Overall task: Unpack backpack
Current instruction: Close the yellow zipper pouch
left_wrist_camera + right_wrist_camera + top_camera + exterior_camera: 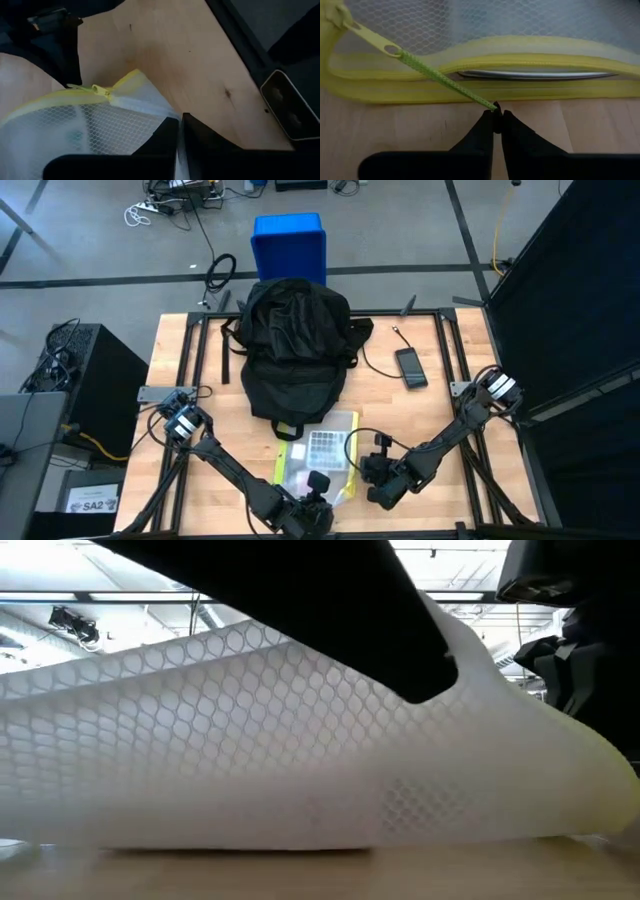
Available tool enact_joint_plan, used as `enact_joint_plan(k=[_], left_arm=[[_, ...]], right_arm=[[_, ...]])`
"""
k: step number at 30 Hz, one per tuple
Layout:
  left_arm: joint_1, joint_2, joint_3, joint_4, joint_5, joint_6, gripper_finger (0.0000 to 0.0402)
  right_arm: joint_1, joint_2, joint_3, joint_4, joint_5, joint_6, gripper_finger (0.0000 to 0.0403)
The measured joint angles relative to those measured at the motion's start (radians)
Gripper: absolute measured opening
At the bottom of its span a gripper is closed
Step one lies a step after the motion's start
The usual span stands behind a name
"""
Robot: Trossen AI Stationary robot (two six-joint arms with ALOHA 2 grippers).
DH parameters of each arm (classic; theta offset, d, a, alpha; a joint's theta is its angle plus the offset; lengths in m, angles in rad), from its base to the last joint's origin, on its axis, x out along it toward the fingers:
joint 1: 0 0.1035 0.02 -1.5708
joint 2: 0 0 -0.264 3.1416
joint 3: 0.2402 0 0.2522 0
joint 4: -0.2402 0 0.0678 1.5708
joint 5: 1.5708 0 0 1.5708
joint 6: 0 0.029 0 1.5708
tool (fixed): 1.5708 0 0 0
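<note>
The black backpack (292, 350) lies on the far middle of the table, its near end touching a white mesh pouch (322, 452) with yellow zip trim. The pouch lies on the wood in front of it, its near edge held up by my left gripper, and fills the low view (260, 740). My left gripper (318, 485) is at the pouch's near edge, shut on it (179, 131). My right gripper (366, 467) is at the pouch's right side, shut on the zip's green pull cord (497, 111). The zip (535, 75) stands partly open. My left gripper pinches the pouch's white mesh edge (170, 112) between its two fingers, close to the yellow zip end (102, 90), coming from the table's near side. The pouch lies on the table. My right gripper pinches the free end of the green pull cord (487, 102) at its fingertips, coming low from the table's right. The cord runs taut to the yellow slider tab (387, 47). The pouch stays on the wood.
A black phone (411, 367) with a cable lies on the table right of the backpack. A blue plastic bin (290, 242) stands on the floor beyond the far edge. Bare wood (180, 370) shows left of the backpack and right of the pouch.
</note>
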Motion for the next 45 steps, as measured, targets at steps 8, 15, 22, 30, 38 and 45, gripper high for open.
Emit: enact_joint_plan(k=[8,15,22,30,38,45], left_arm=[[0.032,-0.001,0.0,-0.008,0.01,-0.076,0.0012],[0.058,-0.001,0.0,0.026,0.018,-0.119,0.0082],[0.077,-0.001,0.0,0.071,0.011,-0.146,0.0139],[0.098,-0.001,0.0,0.192,0.06,-0.168,0.015],[0.109,0.005,0.001,0.262,0.07,-0.161,0.015],[0.123,0.022,0.002,0.269,0.068,-0.17,0.0149]], right_arm=[[-0.002,0.001,-0.003,0.041,-0.015,-0.011,0.0],[-0.001,0.001,-0.003,0.059,-0.03,0.0,0.0],[0.0,0.001,-0.003,0.081,-0.035,0.003,0.0],[-0.001,0.001,-0.002,0.098,-0.035,0.008,0.0],[-0.003,0.001,-0.001,0.102,-0.035,0.009,0.0],[-0.007,0.001,-0.001,0.103,-0.035,0.009,0.0]])
